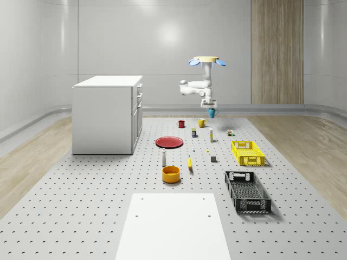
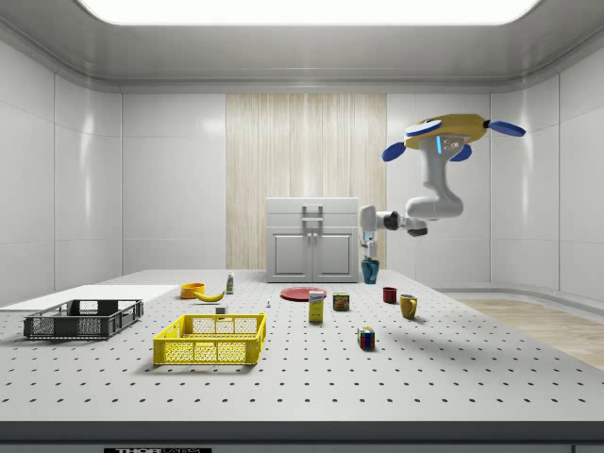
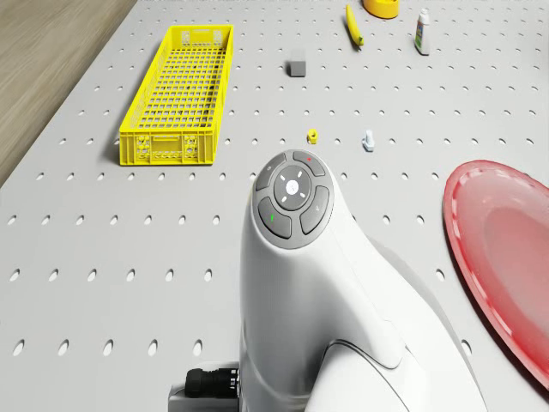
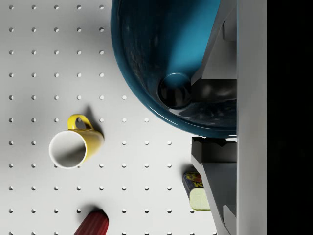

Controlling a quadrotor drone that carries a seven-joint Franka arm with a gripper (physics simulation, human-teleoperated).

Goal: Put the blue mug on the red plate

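Claw (image 1: 210,107) is gripping the blue mug (image 1: 212,112) by its rim, hanging it clear above the worktop (image 1: 108,206) while the drone (image 1: 206,60) is hovering over the far end. Red plate (image 1: 169,142) is sitting well apart, nearer the cabinet (image 1: 107,114). Risks: a rim pinch is letting the mug swing or slip in transit; descending early is endangering the yellow mug (image 1: 201,123) and red mug (image 1: 181,124) below.

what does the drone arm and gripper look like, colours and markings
The drone has a yellow body with blue rotor pods and a small cyan light on its side. The arm is glossy white with rounded, bulbous links and grey joint bands. In the drone view one link carries a round grey button pad with small red and green marks. The gripper is pale grey-white and blocky.
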